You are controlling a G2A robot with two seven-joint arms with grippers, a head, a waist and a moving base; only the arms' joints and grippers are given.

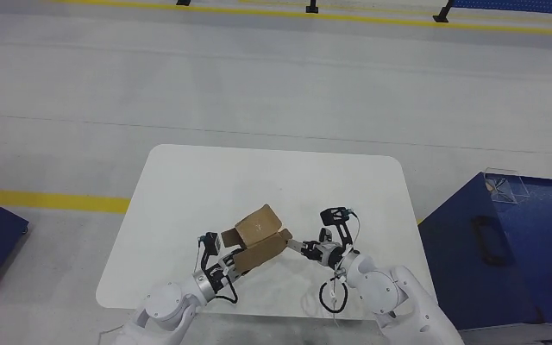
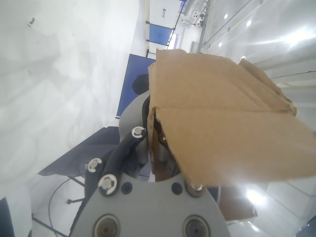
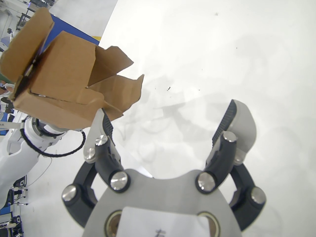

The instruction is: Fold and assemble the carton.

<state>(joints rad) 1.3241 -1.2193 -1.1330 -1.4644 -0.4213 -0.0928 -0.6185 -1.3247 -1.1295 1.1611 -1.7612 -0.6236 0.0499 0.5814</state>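
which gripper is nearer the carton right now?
Left. The left gripper grips the carton at the end towards the robot. The right gripper is open beside it, one of its fingers at a flap's edge.

Both arms angled inward. The left gripper [image 1: 229, 257] was clamped on the carton [image 1: 259, 229]; the right gripper [image 3: 167, 110] hung just beside it, fingers spread wide.
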